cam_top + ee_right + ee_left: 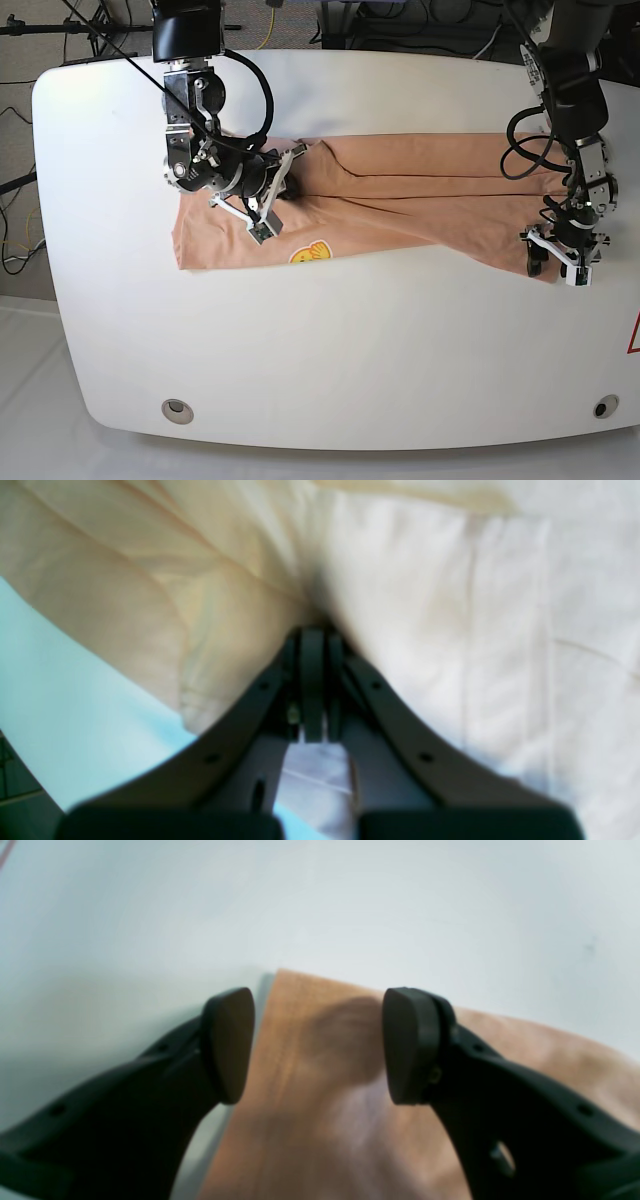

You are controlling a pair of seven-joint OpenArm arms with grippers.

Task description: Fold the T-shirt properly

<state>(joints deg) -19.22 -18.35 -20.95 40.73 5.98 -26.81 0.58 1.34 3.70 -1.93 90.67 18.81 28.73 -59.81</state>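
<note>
White table point(330, 340), T-shirt point(420, 190) possibly half-folded.

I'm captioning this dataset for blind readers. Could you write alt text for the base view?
A salmon-pink T-shirt, partly folded lengthwise, lies across a white table, a small yellow print showing near its front edge. The right gripper pinches the cloth on the view's left; the left gripper hangs open over the shirt's end on the right.

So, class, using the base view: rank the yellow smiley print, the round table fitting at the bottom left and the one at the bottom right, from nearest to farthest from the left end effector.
1. Bottom-right fitting, below the left end effector, on its own side.
2. Smiley print, on the T-shirt past mid-table.
3. Bottom-left fitting, at the opposite front corner.
</note>
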